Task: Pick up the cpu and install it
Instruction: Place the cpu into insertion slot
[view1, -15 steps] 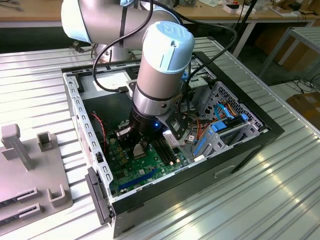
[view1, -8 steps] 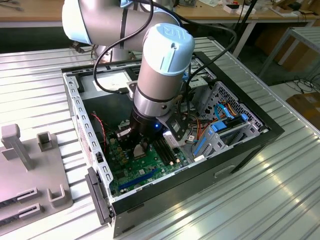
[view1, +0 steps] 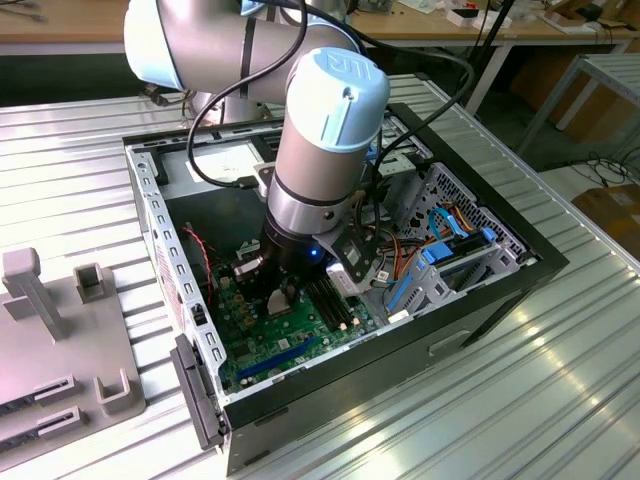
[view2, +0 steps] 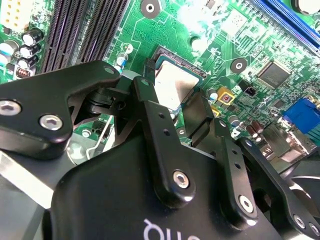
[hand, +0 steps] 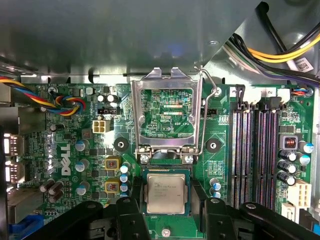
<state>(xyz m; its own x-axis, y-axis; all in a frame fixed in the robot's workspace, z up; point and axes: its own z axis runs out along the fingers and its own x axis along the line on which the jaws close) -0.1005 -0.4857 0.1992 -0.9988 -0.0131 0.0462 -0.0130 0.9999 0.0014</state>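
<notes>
Well apart from the grey fixture block (view1: 60, 330) at the exterior view's left, reaches down into the open computer case (view1: 500, 290) with the gripper (hand: 167, 205) closed, fingers (hand: 131, 217) gripping either side of the cpu (hand: 165, 193), apparently to hold it. Sits flat in the black socket (hand: 165, 170) near the middle of the motherboard (hand: 220, 170), metal frame (hand: 166, 112) swung back to keep the socket open. Square, silver-topped, faintly printed, squared to its seat; memory slots (hand: 255, 150) beyond

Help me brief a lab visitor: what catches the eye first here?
The grey and blue robot arm reaching into the open computer case at the exterior view's centre grabs attention first. In the first wrist view, the shiny cpu sits on the green motherboard, with the gripper right at it and the metal frame flipped open.
</notes>
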